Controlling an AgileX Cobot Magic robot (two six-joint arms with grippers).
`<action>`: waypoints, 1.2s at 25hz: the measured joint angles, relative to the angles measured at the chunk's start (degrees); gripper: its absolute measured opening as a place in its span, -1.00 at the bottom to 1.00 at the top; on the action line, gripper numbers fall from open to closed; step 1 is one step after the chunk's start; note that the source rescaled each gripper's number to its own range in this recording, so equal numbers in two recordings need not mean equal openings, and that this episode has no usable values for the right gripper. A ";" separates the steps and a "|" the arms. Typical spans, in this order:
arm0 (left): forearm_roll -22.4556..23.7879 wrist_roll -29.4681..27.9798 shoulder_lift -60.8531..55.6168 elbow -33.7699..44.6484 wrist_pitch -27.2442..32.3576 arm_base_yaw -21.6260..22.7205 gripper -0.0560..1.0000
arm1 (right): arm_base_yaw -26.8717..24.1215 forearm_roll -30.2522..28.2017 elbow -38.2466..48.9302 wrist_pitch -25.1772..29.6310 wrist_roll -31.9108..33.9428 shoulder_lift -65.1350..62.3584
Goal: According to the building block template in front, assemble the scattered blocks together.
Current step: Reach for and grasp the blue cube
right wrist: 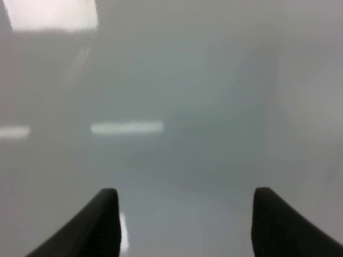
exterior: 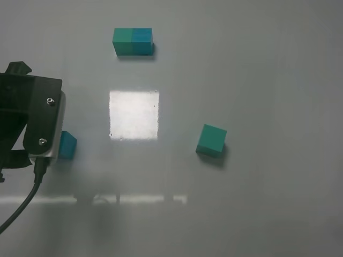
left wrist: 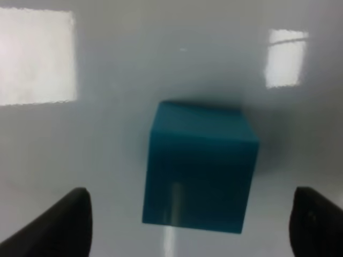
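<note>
From above, the template (exterior: 133,42) lies far up the counter (exterior: 268,80) as the pattern, the green cube (exterior: 210,140) to the right, the blue cube (exterior: 67,144) half hidden by the left arm (exterior: 32,118); in the left wrist view, the left pincer (left wrist: 190,222) gapes either side of it, untouching, seemingly poised to grasp; in the right wrist view, the right pincer (right wrist: 185,214) gapes, holding nothing.

We find no writing, label, brand, number or sign that we can read. The faces of the building block template (exterior: 133,42), the blue-teal cube (left wrist: 199,168) and the green-teal cube (exterior: 211,140) are plain, and so is the desk (exterior: 268,80).
</note>
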 joint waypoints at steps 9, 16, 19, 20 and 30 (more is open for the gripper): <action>1.34 0.37 3.03 0.00 -0.42 0.00 0.99 | 0.00 0.00 0.00 0.00 0.00 0.00; 2.77 0.41 4.88 0.00 -1.27 -1.18 0.77 | 0.00 0.00 0.00 0.00 0.00 0.00; 2.90 0.41 5.77 0.00 -1.84 -1.64 0.74 | 0.00 0.00 0.00 0.00 0.00 0.00; 2.96 0.41 6.07 0.00 -1.91 -1.69 0.74 | 0.00 0.00 0.00 0.00 0.00 0.00; 3.31 0.41 7.32 -0.02 -1.91 -1.69 -0.14 | 0.00 0.00 0.00 0.00 0.00 0.00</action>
